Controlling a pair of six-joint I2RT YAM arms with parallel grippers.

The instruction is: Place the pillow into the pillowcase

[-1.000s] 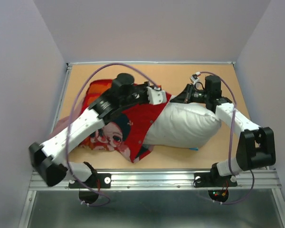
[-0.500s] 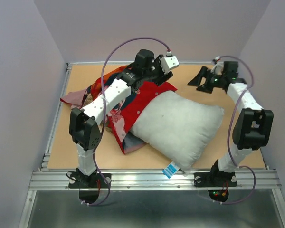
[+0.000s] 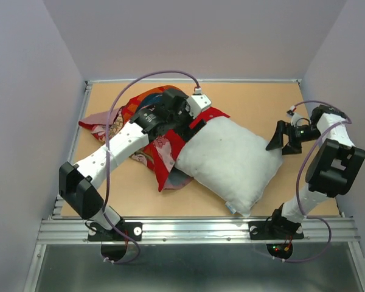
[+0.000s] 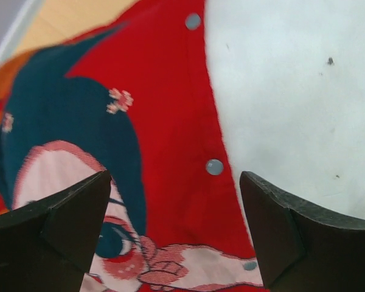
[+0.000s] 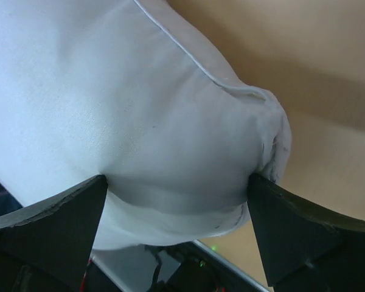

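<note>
The plump white pillow (image 3: pixel 231 161) lies tilted on the table, its left edge over the rumpled red pillowcase (image 3: pixel 164 161). My left gripper (image 3: pixel 191 121) hangs over the seam where the two meet. In the left wrist view its jaws stand wide apart (image 4: pixel 176 234) above the pillowcase's (image 4: pixel 170 121) cartoon face and snap buttons, with the pillow (image 4: pixel 280 91) at the upper right. My right gripper (image 3: pixel 281 137) is at the pillow's right corner. In the right wrist view that corner (image 5: pixel 170 134) bulges between the spread fingers of the right gripper (image 5: pixel 176 228), which pinch nothing.
The tan table (image 3: pixel 255 100) is boxed in by grey walls at the back and both sides, with a metal rail (image 3: pixel 194 230) along the near edge. Purple cables loop above each arm. Bare tabletop (image 5: pixel 328 152) shows right of the pillow.
Both grippers have opened. The pillow has swung round and lies flatter toward the near edge. The left gripper rose, then came down at the pillowcase's edge; the right gripper moved to the pillow's right corner.
</note>
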